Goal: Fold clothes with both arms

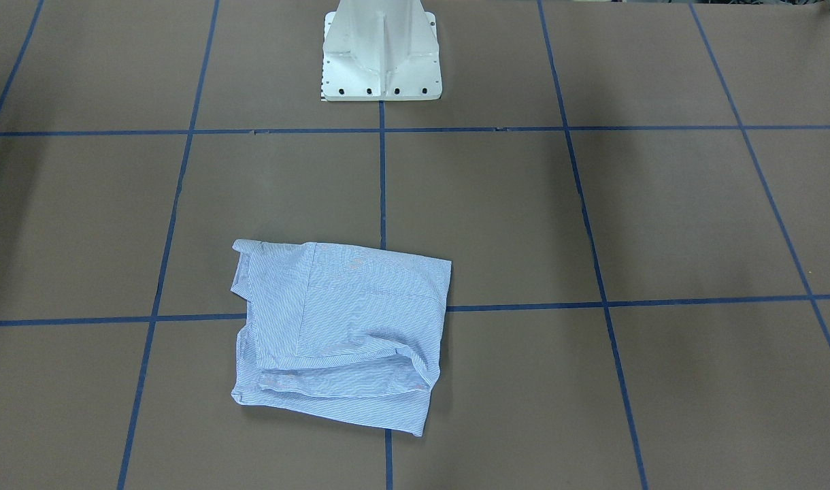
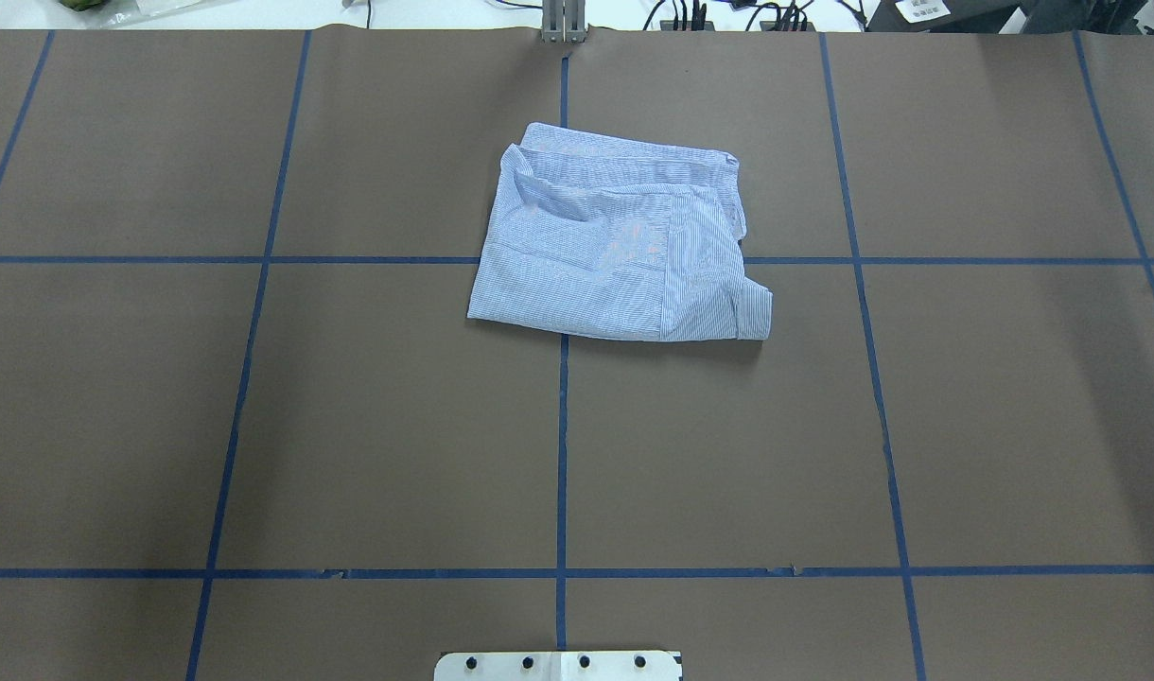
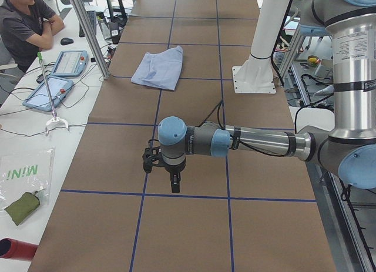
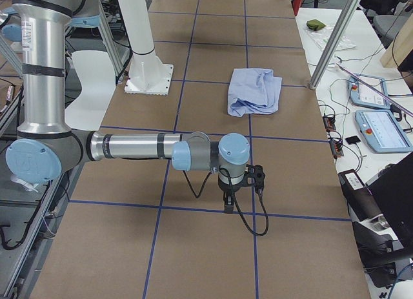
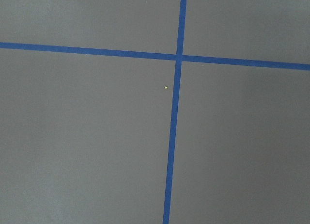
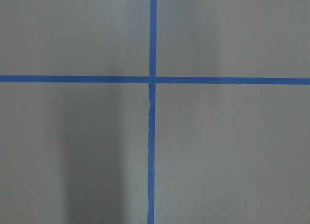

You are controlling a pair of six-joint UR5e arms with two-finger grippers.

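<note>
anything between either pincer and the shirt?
Nothing visible. The left pincer and the right pincer each hang over bare table, well away from the folded shirt. Only blue tape lines lie between.

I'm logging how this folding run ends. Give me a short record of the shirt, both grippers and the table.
shirt: folded into a compact rectangle, lying over a tape crossing
left gripper: above bare table, far from the shirt; open or shut cannot be told
right gripper: above bare table at the opposite end, far from the shirt; cannot be told either
table: brown, gridded with blue tape lines
task state: shirt looks folded, neither gripper touching it
</note>
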